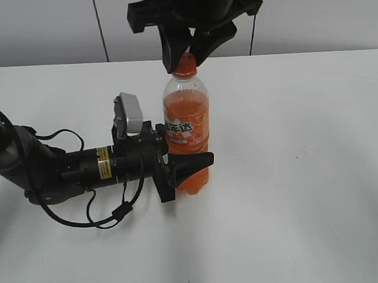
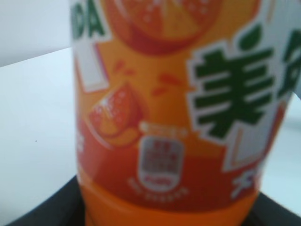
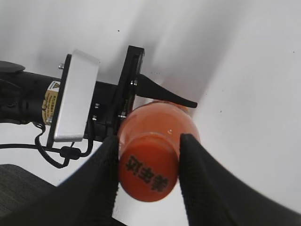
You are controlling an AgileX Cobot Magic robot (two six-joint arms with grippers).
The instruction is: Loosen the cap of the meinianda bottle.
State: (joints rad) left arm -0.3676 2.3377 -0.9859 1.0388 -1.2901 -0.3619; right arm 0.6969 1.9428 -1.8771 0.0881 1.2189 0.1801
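The meinianda bottle (image 1: 188,129) stands upright on the white table, full of orange soda, its label facing the front. My left gripper (image 1: 185,170) lies low on the table and is shut on the bottle's lower body; the label fills the left wrist view (image 2: 174,117). My right gripper (image 1: 185,57) comes down from above and is closing on the orange cap (image 1: 185,65). In the right wrist view the cap (image 3: 149,172) sits between both black fingers, touching each, with dark print on top.
The left arm (image 1: 56,169) and its cables stretch across the table's left side. The white table (image 1: 306,173) spreads around the bottle. A grey wall (image 1: 41,28) runs behind the table's far edge.
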